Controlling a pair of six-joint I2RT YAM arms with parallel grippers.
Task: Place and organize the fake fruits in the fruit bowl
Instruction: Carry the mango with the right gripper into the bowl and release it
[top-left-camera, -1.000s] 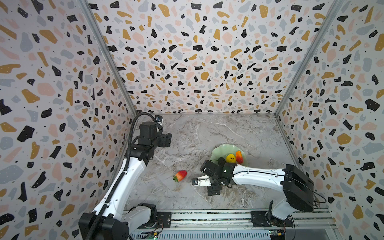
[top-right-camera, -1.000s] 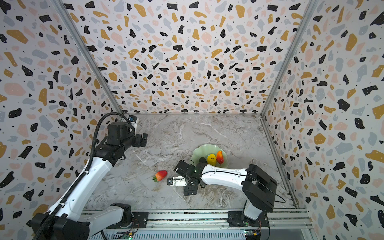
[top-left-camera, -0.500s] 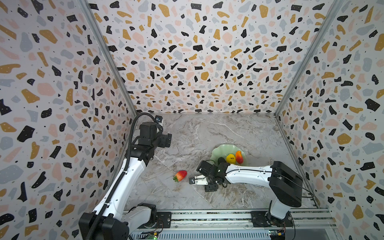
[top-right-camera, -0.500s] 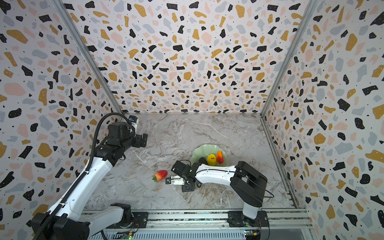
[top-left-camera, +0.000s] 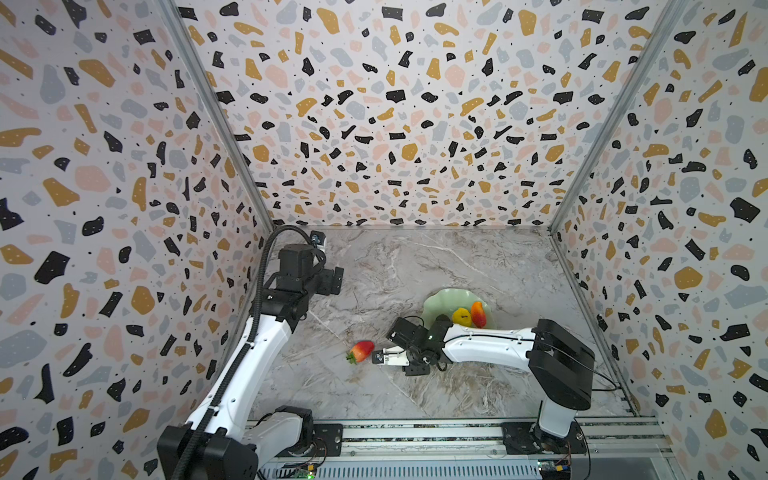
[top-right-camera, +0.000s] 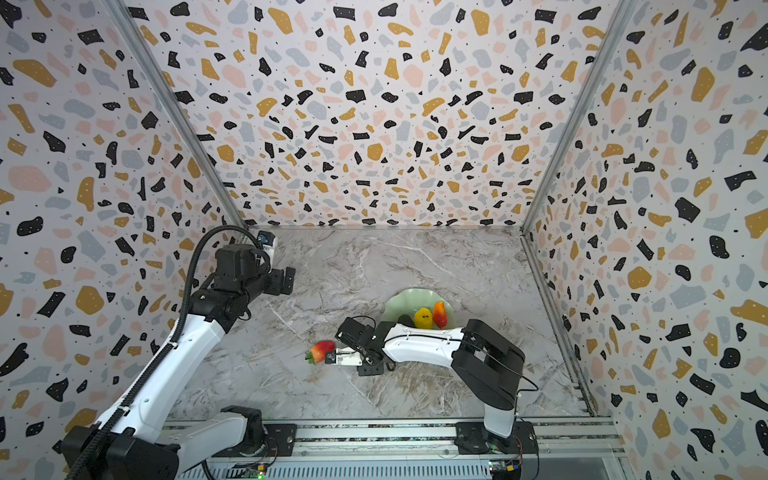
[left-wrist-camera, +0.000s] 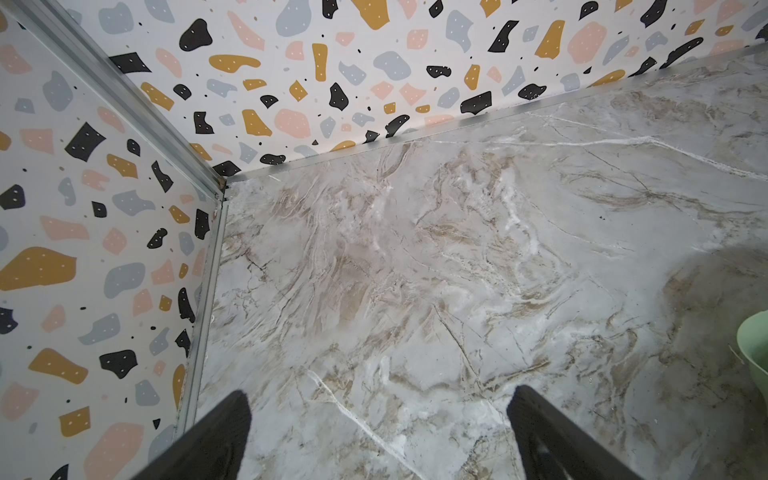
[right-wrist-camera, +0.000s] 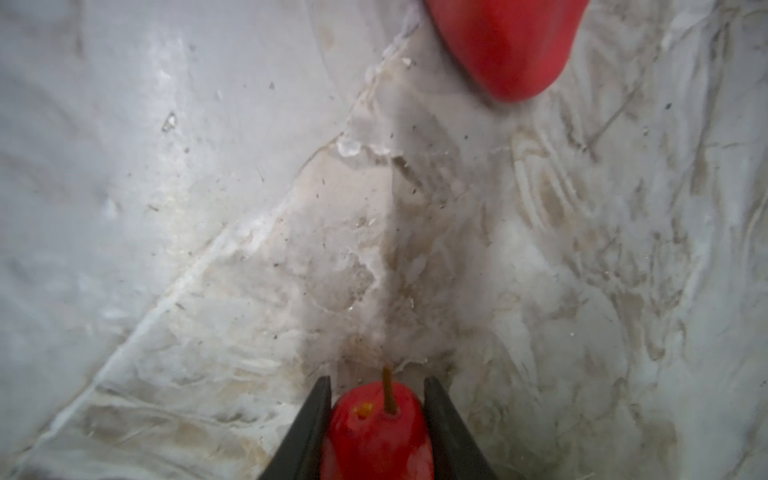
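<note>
My right gripper (right-wrist-camera: 377, 380) is shut on a small red fake fruit (right-wrist-camera: 376, 432) with a brown stem, low over the marble. The red strawberry (right-wrist-camera: 507, 41) lies just beyond its tips. In both top views the strawberry (top-left-camera: 361, 350) (top-right-camera: 322, 350) sits directly left of the right gripper (top-left-camera: 380, 357). The mint-green fruit bowl (top-left-camera: 444, 297) holds a yellow fruit (top-left-camera: 461, 316), a red-orange oval (top-left-camera: 478, 313) and a dark fruit (top-left-camera: 441, 320) partly hidden by the arm. My left gripper (left-wrist-camera: 378, 415) hangs open and empty near the back left corner.
Terrazzo-patterned walls close in the marble floor on three sides. The left wall's metal corner post (left-wrist-camera: 208, 174) is close to the left gripper. The bowl's rim (left-wrist-camera: 754, 353) shows at the edge of the left wrist view. A rail (top-left-camera: 415, 432) runs along the front.
The right gripper has slid left toward the strawberry and its jaws have closed from wide open onto the red fruit. The left arm has stayed still.
</note>
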